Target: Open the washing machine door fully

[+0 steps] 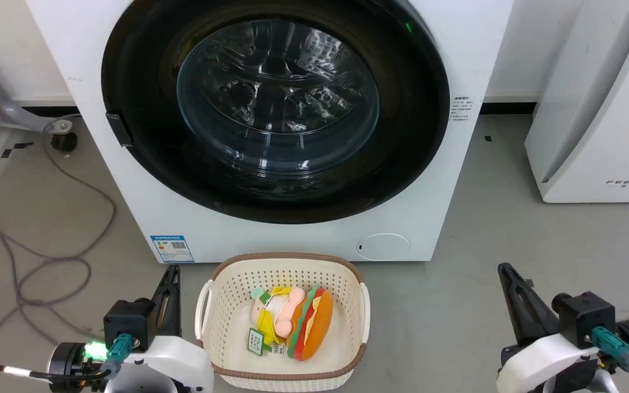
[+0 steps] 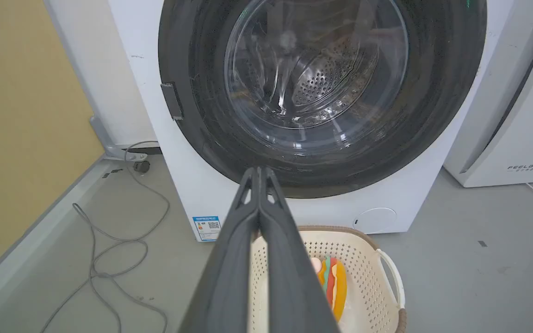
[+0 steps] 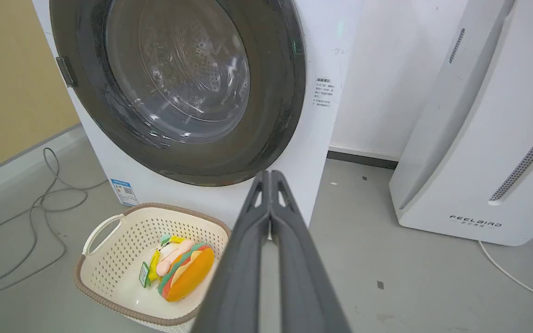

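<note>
Left gripper point(image 1: 173, 271) and right gripper point(image 1: 504, 268) hover low over the grey floor point(image 1: 484, 218), one on each side of a cream perforated basket point(image 1: 284, 257). Each has its two long dark fingers pressed together and holds nothing. In both wrist views the fingertips meet in a narrow point.

Straight ahead stands the washing machine point(image 1: 292, 240), a white front-loader. The washing machine door point(image 1: 275, 109), a glossy black disc with a bulging clear glass centre, sits closed against the machine's front. A small dark catch point(image 1: 118, 128) shows at the door's left edge, and the perforated steel drum point(image 2: 322, 83) is visible through the glass. Both grippers are well apart from the door.

A blue label sticker point(image 1: 171, 248) marks the machine's lower left corner, just beyond the left gripper. The basket sits on the floor just in front of the machine and holds a hot-dog-shaped soft toy point(image 1: 310, 325) beside a pink and yellow one point(image 1: 276, 314). A grey cable point(image 1: 47, 256) loops across the floor to the left. A white slanted appliance point(image 1: 593, 109) with grey lettering stands to the right of the machine.
</note>
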`<state>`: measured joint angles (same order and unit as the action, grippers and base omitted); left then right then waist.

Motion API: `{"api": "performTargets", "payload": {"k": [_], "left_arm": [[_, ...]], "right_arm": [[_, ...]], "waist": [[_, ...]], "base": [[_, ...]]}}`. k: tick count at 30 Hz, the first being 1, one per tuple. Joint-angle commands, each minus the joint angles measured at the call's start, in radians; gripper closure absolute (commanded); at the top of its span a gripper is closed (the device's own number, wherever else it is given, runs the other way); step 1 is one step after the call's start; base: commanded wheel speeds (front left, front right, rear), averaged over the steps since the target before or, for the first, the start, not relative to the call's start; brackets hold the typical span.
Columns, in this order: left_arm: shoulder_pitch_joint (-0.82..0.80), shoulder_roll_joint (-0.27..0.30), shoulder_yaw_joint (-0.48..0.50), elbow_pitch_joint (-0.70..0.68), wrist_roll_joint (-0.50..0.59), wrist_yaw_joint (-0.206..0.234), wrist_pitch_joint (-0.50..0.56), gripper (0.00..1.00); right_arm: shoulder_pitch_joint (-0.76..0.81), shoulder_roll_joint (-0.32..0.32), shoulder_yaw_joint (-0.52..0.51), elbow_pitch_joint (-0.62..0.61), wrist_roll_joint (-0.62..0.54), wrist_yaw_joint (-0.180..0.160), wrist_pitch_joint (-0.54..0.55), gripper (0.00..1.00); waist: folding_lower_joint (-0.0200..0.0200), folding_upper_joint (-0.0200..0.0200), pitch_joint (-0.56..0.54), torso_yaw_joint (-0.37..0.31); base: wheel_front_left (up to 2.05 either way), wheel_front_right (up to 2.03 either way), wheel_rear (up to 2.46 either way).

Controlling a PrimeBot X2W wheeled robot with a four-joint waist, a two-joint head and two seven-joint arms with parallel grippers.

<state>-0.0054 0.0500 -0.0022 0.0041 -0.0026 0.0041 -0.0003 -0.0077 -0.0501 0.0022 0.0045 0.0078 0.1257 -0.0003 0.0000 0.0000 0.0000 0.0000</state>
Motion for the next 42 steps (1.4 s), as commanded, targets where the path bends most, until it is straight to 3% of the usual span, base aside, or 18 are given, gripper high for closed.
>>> {"api": "performTargets", "payload": {"k": [1, 24, 25, 37, 39, 42], "left_arm": [[0.005, 0.000, 0.002, -0.004, 0.003, -0.004, 0.000, 1.00], [0.000, 0.000, 0.000, 0.000, 0.000, 0.001, 0.000, 1.00], [0.000, 0.000, -0.001, 0.001, 0.000, 0.001, -0.001, 0.00], [-0.009, 0.000, -0.019, 0.017, -0.008, 0.003, -0.024, 0.00], [-0.011, 0.000, -0.022, 0.019, -0.011, 0.003, -0.028, 0.00], [-0.014, 0.000, -0.029, 0.024, -0.014, 0.004, -0.036, 0.00]], "right_arm": [[0.008, 0.000, -0.002, -0.005, -0.008, 0.005, 0.000, 1.00], [0.000, 0.000, 0.000, 0.000, 0.001, -0.001, 0.000, 1.00], [0.000, 0.000, 0.001, 0.001, 0.001, -0.001, 0.000, 0.00], [-0.001, 0.000, -0.006, 0.021, 0.015, -0.001, -0.024, 0.00], [-0.001, 0.000, -0.008, 0.024, 0.019, -0.001, -0.028, 1.00], [0.000, 0.000, -0.010, 0.030, 0.028, 0.000, -0.036, 1.00]], "waist": [[0.0000, 0.0000, 0.000, 0.000], [0.0001, 0.0000, 0.000, 0.000], [0.0000, 0.0000, 0.000, 0.000], [0.0000, 0.0000, 0.001, -0.001], [0.0000, 0.0000, 0.001, -0.001], [0.0000, 0.0000, 0.001, -0.001]], "base": [[0.00, 0.00, 0.00], [0.00, 0.00, 0.00], [0.00, 0.00, 0.00], [0.00, 0.00, 0.00], [0.00, 0.00, 0.00], [0.00, 0.00, 0.00]]}}
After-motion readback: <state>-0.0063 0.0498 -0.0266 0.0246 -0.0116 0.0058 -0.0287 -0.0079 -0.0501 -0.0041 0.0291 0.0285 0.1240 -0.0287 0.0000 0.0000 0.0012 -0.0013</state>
